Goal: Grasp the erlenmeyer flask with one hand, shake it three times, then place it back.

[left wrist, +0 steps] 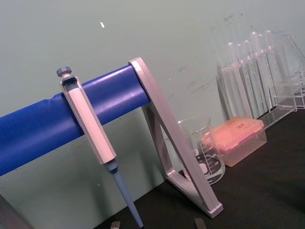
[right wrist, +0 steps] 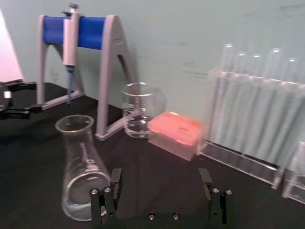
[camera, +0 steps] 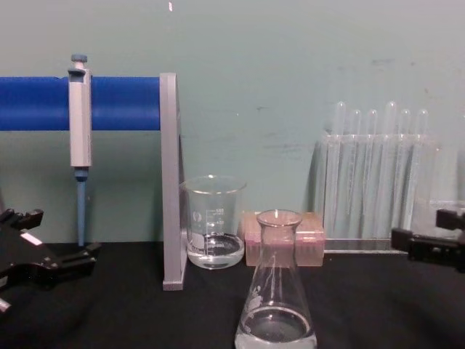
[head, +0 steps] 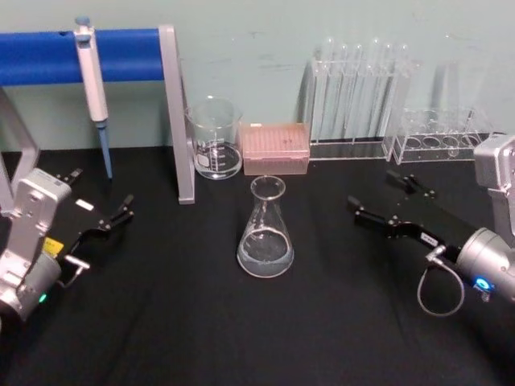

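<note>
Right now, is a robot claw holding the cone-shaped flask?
No, the erlenmeyer flask stands free, left gripper and right gripper both apart from it.

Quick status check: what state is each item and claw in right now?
Flask: upright on table, slightly filled, ungrasped.
Beaker: upright, slightly filled.
Pipette: hanging on stand.
Test tubes: upright in rack.
Tip box: closed.
Left claw: open, left of flask.
Right claw: open, right of flask, apart.
</note>
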Motion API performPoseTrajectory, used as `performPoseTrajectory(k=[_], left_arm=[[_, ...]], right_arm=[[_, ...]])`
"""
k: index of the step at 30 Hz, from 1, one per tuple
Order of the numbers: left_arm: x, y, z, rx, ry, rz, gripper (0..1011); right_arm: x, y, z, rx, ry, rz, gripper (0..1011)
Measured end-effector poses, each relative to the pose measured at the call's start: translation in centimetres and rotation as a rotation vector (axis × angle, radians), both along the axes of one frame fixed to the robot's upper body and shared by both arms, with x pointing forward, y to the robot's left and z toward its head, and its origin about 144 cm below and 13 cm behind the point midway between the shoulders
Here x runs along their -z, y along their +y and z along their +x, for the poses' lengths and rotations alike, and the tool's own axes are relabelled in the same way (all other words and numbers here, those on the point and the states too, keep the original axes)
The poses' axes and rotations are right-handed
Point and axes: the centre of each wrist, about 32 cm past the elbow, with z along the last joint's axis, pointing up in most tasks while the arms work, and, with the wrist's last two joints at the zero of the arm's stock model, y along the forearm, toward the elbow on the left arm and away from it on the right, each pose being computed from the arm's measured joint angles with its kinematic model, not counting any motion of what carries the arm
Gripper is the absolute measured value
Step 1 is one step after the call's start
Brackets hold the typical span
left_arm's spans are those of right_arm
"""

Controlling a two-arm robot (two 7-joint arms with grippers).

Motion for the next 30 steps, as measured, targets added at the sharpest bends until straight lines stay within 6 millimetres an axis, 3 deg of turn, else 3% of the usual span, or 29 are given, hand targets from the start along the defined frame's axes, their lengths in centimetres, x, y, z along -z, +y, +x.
performPoseTrajectory(k=[30], left_arm=[[0.0, 0.0, 0.0, 0.000, 0.000, 0.000, 1001]], right_arm=[[0.7, 5.0, 2.4, -0.208, 0.014, -0.003, 1003]])
